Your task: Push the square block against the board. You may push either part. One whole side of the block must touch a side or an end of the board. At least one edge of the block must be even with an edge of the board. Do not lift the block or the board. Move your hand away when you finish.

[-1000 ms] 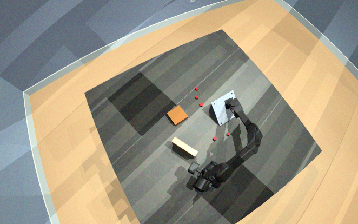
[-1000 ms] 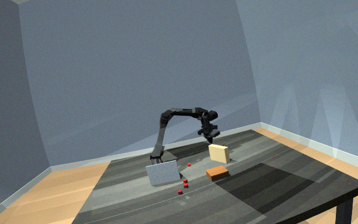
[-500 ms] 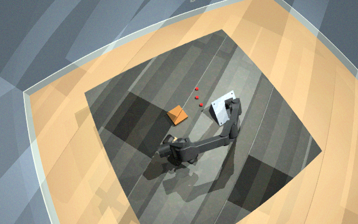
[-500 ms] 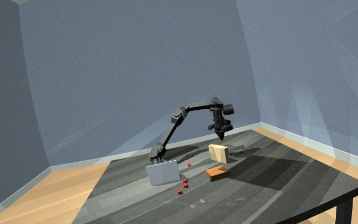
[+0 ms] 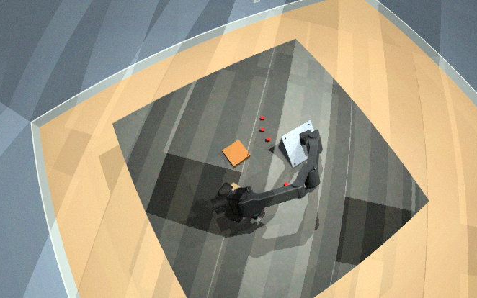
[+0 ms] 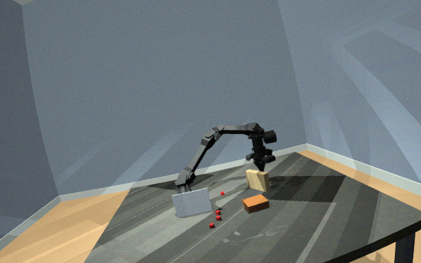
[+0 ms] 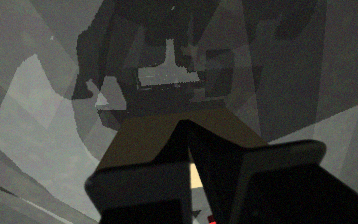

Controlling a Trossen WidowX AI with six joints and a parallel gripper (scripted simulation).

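The orange square block (image 5: 235, 152) (image 6: 256, 202) lies flat on the table. The cream board (image 5: 234, 185) (image 6: 257, 180) stands on its narrow edge, apart from the block; the arm covers most of it in the top view. The board's shaded face (image 7: 125, 147) shows brown behind the fingers in the wrist view. My gripper (image 6: 262, 169) (image 7: 184, 124) is shut and empty, pointing down at the board's top edge, on the side away from the block. Whether the fingertips touch the board cannot be told. In the top view the fingertips are hidden under the arm.
A pale tilted plate (image 5: 292, 147) (image 6: 192, 203) stands by the arm's base. Three small red cubes (image 5: 262, 129) (image 6: 218, 218) lie between the plate and the orange block. Another red cube (image 5: 285, 183) (image 6: 222, 193) lies near the arm. Dark shadows cross the table.
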